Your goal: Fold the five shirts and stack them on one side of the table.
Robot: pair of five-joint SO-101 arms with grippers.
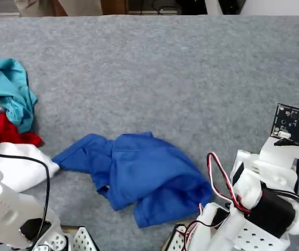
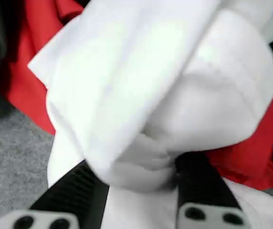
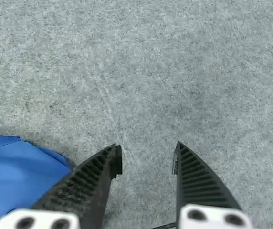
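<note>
The blue shirt (image 1: 139, 175) lies crumpled near the front middle of the grey counter (image 1: 191, 78), one sleeve trailing out toward the pile at the left edge. In that pile the teal shirt (image 1: 8, 89) sits farthest back, the red shirt (image 1: 6, 130) is bunched just in front of it, and the white shirt (image 1: 19, 162) spreads nearest the left arm (image 1: 8, 214), its edge touching the blue sleeve. I count four shirts plainly, none of them folded or stacked yet.

The left hand (image 2: 137, 171) is buried in a thick wad of the white shirt, with red cloth showing behind it. I cannot tell whether it is pinching that wad or only sitting around it. The right hand (image 3: 146, 157) is partly open with nothing in it, low over bare counter just beside the blue shirt's edge.

All of this is light, limp cloth. It should sag and drag rather than hold a shape, and a grab at a bunched middle would likely lift several layers at once. A hem, shoulder seam or sleeve end looks the better hold, one for each hand, so the shirt can be drawn flat before folding
</note>
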